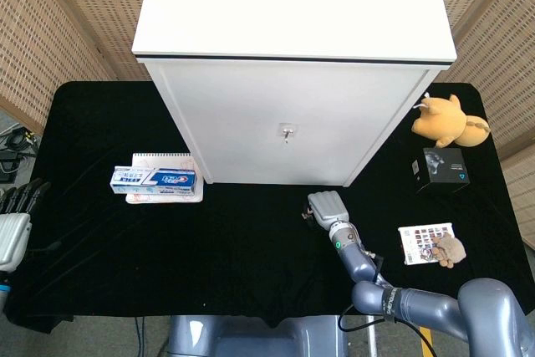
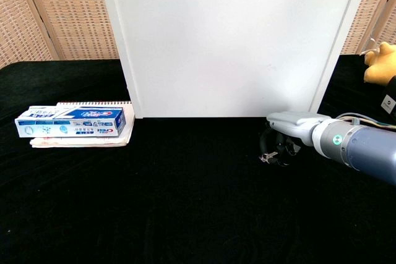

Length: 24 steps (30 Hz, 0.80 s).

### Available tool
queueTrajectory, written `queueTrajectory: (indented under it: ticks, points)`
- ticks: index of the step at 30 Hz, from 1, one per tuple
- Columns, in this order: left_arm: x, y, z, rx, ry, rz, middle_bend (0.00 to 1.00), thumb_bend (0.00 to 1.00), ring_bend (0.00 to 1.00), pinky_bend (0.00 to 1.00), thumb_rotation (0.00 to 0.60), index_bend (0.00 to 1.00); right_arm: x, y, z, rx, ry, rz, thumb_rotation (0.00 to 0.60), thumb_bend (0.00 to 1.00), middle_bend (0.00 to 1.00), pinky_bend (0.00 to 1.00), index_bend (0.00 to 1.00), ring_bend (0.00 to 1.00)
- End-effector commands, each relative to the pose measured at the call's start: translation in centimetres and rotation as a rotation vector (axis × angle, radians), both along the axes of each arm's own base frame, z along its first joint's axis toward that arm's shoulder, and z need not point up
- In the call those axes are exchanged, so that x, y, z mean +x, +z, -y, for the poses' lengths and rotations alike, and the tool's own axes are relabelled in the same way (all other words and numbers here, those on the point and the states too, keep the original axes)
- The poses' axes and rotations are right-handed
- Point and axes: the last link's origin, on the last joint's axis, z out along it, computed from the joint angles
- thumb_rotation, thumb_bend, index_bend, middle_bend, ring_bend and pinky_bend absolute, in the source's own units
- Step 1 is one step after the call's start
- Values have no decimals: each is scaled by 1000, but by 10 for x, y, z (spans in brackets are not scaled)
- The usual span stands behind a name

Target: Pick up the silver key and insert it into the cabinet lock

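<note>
The small silver key point(image 2: 266, 156) sits at the tips of my right hand point(image 2: 286, 133), low over the black table in front of the white cabinet point(image 1: 284, 64). The fingers curl down around the key and pinch it; whether it is clear of the cloth I cannot tell. In the head view the right hand point(image 1: 328, 206) covers the key. The cabinet lock point(image 1: 286, 131) is in the middle of the door, with a small silver piece in it, well above and left of the hand. My left hand point(image 1: 14, 225) hangs at the table's far left edge, fingers straight and holding nothing.
A toothpaste box point(image 1: 155, 178) lies on a spiral notebook point(image 1: 160, 159) left of the cabinet. At the right are a yellow plush toy point(image 1: 447, 119), a black box point(image 1: 444, 168) and a picture card point(image 1: 422, 240) with a small tan figure point(image 1: 451, 249) on it.
</note>
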Motion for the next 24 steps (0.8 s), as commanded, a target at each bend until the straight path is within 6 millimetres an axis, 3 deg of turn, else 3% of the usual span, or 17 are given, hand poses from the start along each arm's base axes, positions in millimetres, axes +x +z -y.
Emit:
queueTrajectory:
  ticks: [1, 24]
  points:
    - [0, 0, 0, 0, 0, 0, 0, 0, 0, 0, 600, 0, 0, 0, 0, -5, 6, -2, 600, 577, 938, 1000, 561, 926]
    - [0, 1, 0, 4, 0, 3, 0, 0, 0, 0, 600, 0, 1, -4, 0, -13, 27, -7, 600, 610, 946, 1000, 604, 929]
